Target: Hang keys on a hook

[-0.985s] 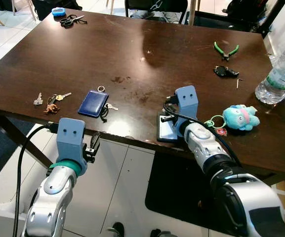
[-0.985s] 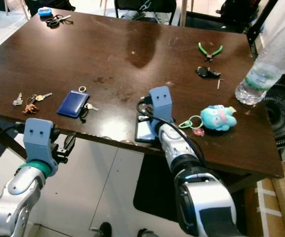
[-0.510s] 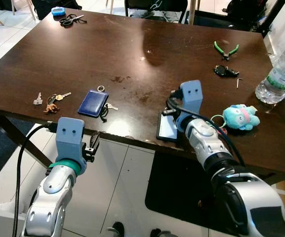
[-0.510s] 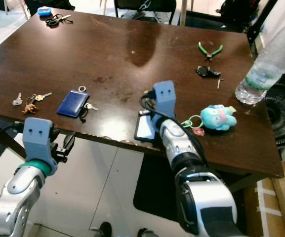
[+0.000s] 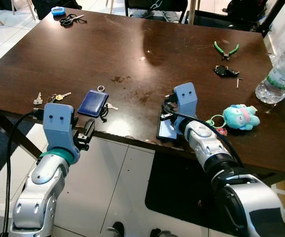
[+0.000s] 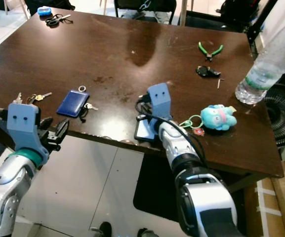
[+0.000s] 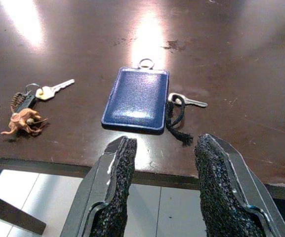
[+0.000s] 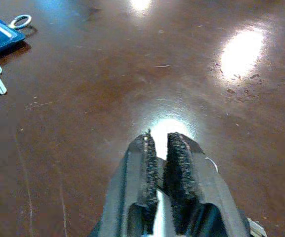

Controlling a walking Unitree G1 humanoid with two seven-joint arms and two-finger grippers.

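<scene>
While the left gripper (image 7: pixel 162 192) hung just off the near edge of the table (image 5: pixel 132 54), its two black fingers stood apart with nothing between them. Directly ahead of it lay a blue card holder (image 7: pixel 137 98) with a key (image 7: pixel 187 101) and a black cord beside it. Further to the robot's left lay the keys (image 7: pixel 31 111), a bunch bearing a small brown figure, flat on the table top and touching neither gripper. The right gripper (image 8: pixel 161 170) was over the table near a phone (image 5: pixel 166 129) at the near edge; its fingers were pressed almost together, and whether anything sat between them could not be told. Beyond it lay a blue plush keyring (image 5: pixel 240 117), green pliers (image 5: pixel 225 49) and a water bottle (image 5: pixel 280 74). Compared with one second earlier, the left arm had shifted to the robot's left, closer to the keys; the right gripper had shifted only slightly and stayed near the phone.
</scene>
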